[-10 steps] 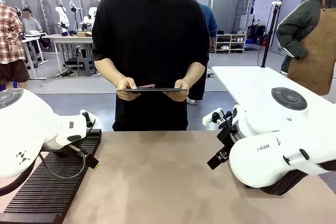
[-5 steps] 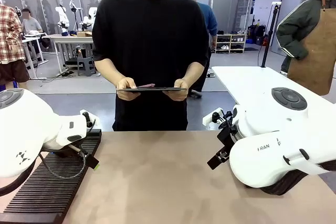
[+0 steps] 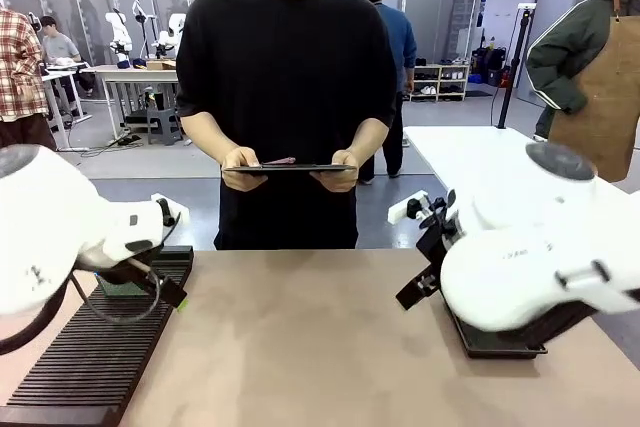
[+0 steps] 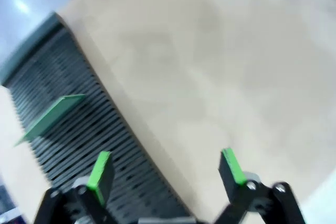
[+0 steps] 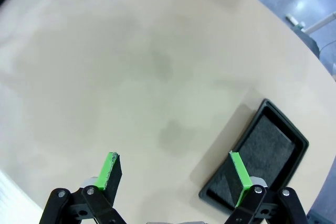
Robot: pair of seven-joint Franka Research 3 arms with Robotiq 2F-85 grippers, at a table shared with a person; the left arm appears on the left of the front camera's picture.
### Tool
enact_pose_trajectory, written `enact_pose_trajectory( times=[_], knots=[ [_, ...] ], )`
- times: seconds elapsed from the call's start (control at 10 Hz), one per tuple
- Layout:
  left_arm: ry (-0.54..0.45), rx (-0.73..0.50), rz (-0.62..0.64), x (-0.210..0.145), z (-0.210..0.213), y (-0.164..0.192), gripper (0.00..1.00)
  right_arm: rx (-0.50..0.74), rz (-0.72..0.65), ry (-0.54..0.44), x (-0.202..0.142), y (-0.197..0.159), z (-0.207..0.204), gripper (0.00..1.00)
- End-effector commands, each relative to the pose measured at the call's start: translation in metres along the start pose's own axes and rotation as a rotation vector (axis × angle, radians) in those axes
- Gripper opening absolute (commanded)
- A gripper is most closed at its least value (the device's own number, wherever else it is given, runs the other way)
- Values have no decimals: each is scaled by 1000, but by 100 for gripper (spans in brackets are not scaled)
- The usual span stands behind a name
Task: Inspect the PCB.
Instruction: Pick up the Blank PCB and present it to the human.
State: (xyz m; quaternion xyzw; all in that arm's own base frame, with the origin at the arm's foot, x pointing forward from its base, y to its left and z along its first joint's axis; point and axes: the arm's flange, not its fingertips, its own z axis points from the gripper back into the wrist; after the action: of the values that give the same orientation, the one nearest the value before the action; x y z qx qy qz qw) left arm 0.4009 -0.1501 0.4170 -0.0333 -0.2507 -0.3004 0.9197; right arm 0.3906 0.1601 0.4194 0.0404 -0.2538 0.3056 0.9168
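Front view: brown tabletop (image 3: 300, 337) lies open across its middle, between long black ribbed rack (image 3: 90, 367) along robot's left edge and shallow black rectangular tray (image 3: 495, 345) near right edge, partly under right arm; person (image 3: 288, 67) at far side holds thin dark flat board (image 3: 290, 169) level, above the table. Left wrist view, blurred: left gripper (image 4: 165, 167), jaws spread wide and gripping nothing, hangs over rack's inner edge, while thin green rectangular PCB (image 4: 50, 116) stands tilted in rack's slots, apart from the pads. Right wrist view: right gripper (image 5: 174, 170), jaws spread wide, gripping nothing, hangs above open table just beside tray, which shows a dark grainy floor.
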Motion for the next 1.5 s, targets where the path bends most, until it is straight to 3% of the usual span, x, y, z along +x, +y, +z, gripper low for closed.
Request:
enact_pose_trajectory(
  times=[0.0, 0.2, 0.4, 0.7, 0.8, 0.9, 1.1, 1.3, 1.4],
  knots=[
    [76, -198, 43, 7, 64, 32, 100, 144, -81, 25, 7, -27, 71, 100],
    [48, -382, 63, -4, 115, 62, 100, 246, -159, 39, -13, -60, 116, 100],
    [-41, -549, 172, -41, 161, 91, 100, 390, -263, -5, -54, -88, 149, 100],
    [-172, -574, 374, -110, 210, 117, 100, 559, -453, -135, -127, -111, 187, 100],
    [-210, -616, 443, -133, 218, 122, 100, 604, -507, -220, -150, -116, 199, 100],
    [-250, -603, 520, -159, 224, 131, 100, 602, -553, -241, -170, -116, 206, 100],
    [-270, -569, 594, -185, 225, 140, 100, 582, -592, -289, -186, -118, 215, 100],
    [-321, -533, 609, -181, 222, 146, 100, 575, -595, -307, -178, -120, 213, 100],
    [-259, -546, 588, -192, 227, 151, 100, 577, -618, -276, -175, -144, 236, 100]
  ],
)
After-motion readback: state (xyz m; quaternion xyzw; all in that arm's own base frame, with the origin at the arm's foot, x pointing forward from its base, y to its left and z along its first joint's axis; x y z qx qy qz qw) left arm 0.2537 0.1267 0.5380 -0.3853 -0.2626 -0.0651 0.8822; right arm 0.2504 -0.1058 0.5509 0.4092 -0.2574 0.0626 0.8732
